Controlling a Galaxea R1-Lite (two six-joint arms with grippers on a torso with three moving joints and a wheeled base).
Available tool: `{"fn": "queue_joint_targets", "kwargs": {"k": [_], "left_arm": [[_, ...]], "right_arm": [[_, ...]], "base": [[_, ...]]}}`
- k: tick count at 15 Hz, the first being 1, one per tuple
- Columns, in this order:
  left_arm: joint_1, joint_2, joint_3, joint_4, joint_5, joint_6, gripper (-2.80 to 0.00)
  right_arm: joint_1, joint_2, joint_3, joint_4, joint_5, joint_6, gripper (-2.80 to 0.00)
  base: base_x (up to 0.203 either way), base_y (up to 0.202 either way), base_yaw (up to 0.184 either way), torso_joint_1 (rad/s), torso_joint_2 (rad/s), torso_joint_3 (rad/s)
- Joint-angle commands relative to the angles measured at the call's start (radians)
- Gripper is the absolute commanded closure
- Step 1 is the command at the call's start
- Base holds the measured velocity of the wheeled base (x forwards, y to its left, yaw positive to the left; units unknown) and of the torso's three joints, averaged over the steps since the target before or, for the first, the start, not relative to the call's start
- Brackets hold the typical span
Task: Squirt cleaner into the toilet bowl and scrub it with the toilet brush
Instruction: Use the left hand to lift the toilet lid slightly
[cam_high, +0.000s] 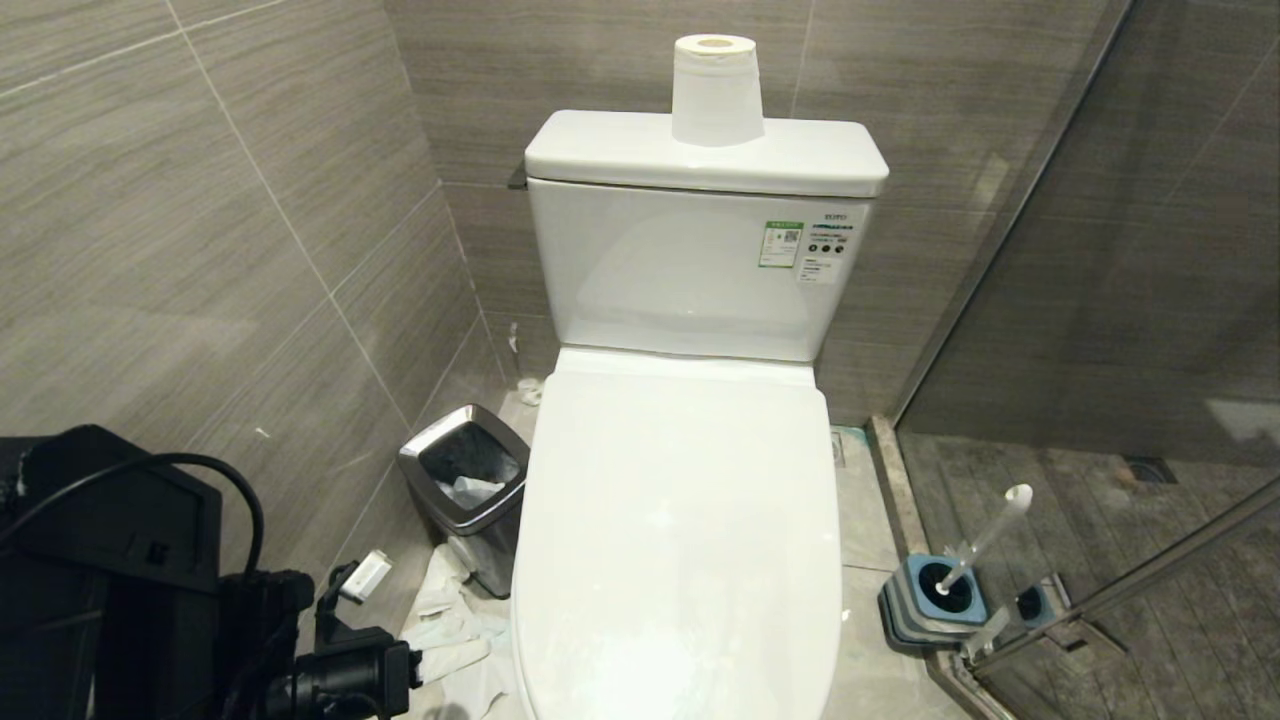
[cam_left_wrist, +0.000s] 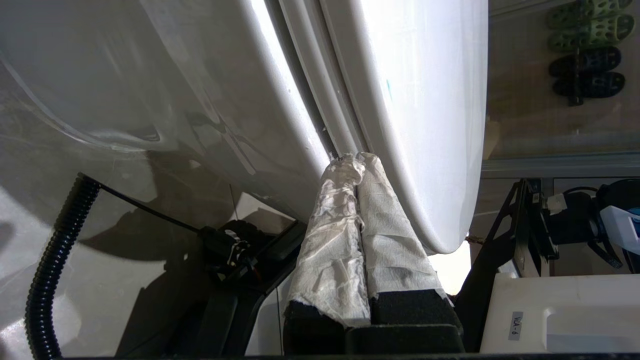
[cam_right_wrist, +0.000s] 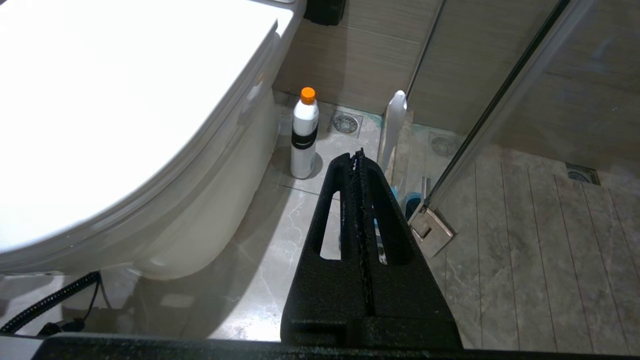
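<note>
Nearby, cleaner (cam_right_wrist: 304, 133) upright just beyond closed right pincer (cam_right_wrist: 358, 156).

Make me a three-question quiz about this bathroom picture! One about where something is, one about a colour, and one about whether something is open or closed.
1. Where does the toilet paper roll stand?
A. on the floor
B. on the tank lid
C. inside the waste bin

2. What colour is the cap of the cleaner?
A. orange
B. green
C. black

3. How is the toilet lid right now?
A. lifted up against the tank
B. taken off
C. down, covering the bowl

Answers:
1. B, the roll sits upright on top of the tank lid in the head view.
2. A, the right wrist view shows a white bottle with an orange cap standing on the floor beside the toilet.
3. C, the head view shows the lid lying flat, so the bowl is hidden.
</note>
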Motion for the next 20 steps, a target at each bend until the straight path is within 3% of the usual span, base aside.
{"fn": "queue_joint_targets", "kwargs": {"k": [1, 2, 3, 5, 8, 12, 16, 20], "left_arm": [[0.005, 0.009, 0.000, -0.008, -0.006, -0.002, 0.00], [0.011, 0.010, 0.002, -0.008, -0.006, -0.002, -2.19], [0.016, 0.011, 0.006, -0.008, -0.006, -0.002, -2.80], [0.024, 0.014, 0.016, -0.008, -0.009, -0.003, -2.80], [0.025, 0.002, 0.027, -0.008, -0.079, -0.021, -2.80], [0.007, -0.029, 0.027, -0.008, -0.084, -0.038, -2.80], [-0.033, -0.056, 0.019, -0.008, -0.084, -0.115, -2.80], [-0.066, -0.083, 0.016, -0.008, -0.084, -0.152, -2.80]], "right_arm": [[0.000, -0.001, 0.012, 0.000, 0.001, 0.000, 0.00], [0.000, -0.001, 0.012, 0.000, 0.001, 0.000, 0.00], [0.000, -0.001, 0.012, 0.000, 0.001, 0.000, 0.00], [0.000, -0.001, 0.012, 0.000, 0.001, 0.000, 0.00], [0.000, -0.001, 0.012, 0.000, 0.001, 0.000, 0.00], [0.000, -0.001, 0.012, 0.000, 0.001, 0.000, 0.00], [0.000, -0.001, 0.012, 0.000, 0.001, 0.000, 0.00], [0.000, -0.001, 0.012, 0.000, 0.001, 0.000, 0.00]], "base": [[0.000, 0.000, 0.000, 0.000, 0.00, 0.000], [0.000, 0.000, 0.000, 0.000, 0.00, 0.000], [0.000, 0.000, 0.000, 0.000, 0.00, 0.000], [0.000, 0.000, 0.000, 0.000, 0.00, 0.000], [0.000, 0.000, 0.000, 0.000, 0.00, 0.000], [0.000, 0.000, 0.000, 0.000, 0.00, 0.000], [0.000, 0.000, 0.000, 0.000, 0.00, 0.000], [0.000, 0.000, 0.000, 0.000, 0.00, 0.000]]}}
